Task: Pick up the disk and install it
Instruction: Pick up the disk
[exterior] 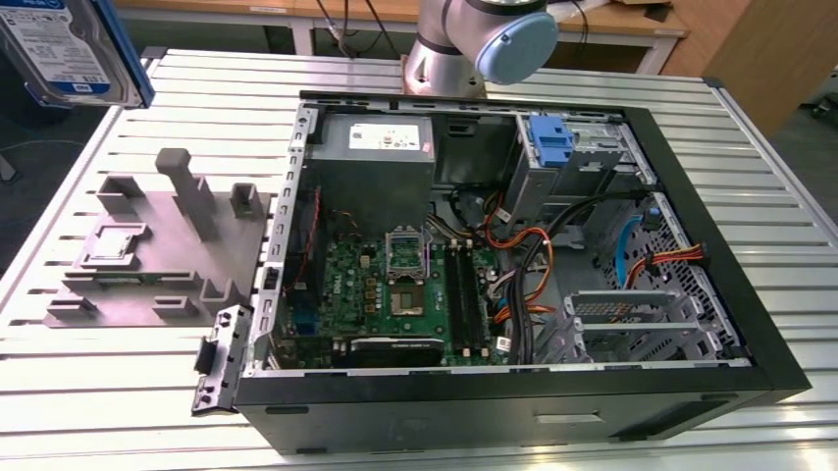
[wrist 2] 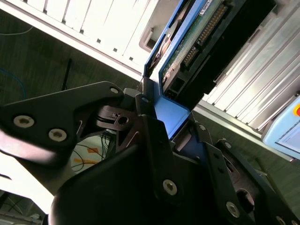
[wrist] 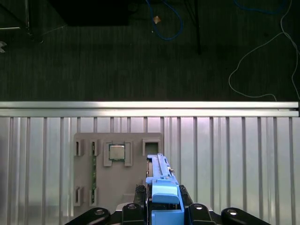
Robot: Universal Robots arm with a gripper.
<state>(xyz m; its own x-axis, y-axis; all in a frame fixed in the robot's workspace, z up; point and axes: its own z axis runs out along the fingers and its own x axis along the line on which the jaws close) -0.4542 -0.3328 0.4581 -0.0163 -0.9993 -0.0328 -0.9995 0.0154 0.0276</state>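
High at the exterior view's left, over the slatted metal table [exterior: 196, 88]: flat silver disk in blue plastic carrier [exterior: 73, 49], pinched by black gripper [wrist 2: 161, 119], apart from grey plastic holder block [exterior: 157, 245].

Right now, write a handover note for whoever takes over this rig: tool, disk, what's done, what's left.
Tool: shut on the disk, gripping its blue carrier.
Disk: held in the air at the exterior view's left, off the grey holder block.
Done: pickup.
Left: install; the disk is not yet in the open computer case.
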